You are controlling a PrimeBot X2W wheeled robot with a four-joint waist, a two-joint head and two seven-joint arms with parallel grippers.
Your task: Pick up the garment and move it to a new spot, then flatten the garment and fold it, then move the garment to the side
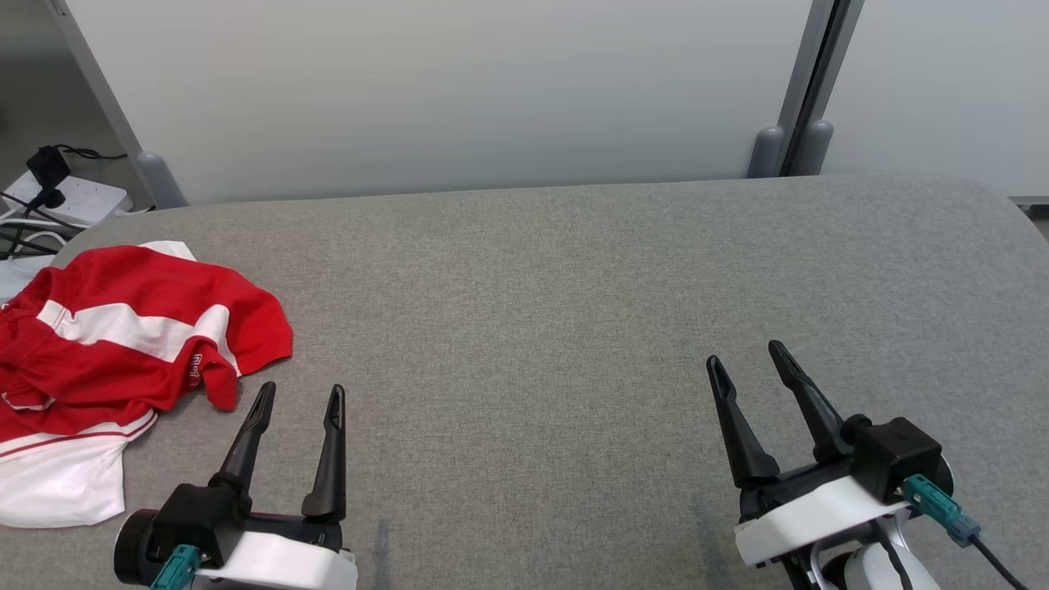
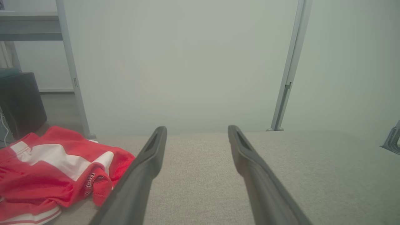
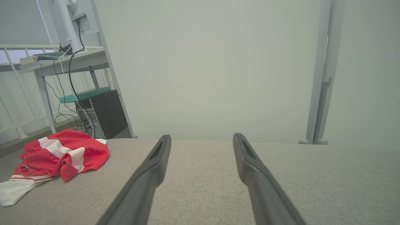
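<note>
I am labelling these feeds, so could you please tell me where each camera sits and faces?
Head: looks forward and down at the table; left gripper and right gripper show, open.
Left wrist: looks along its own fingers across the table toward the wall.
Right wrist: likewise, along its own fingers.
Shared: every view shows the red garment, at left.
</note>
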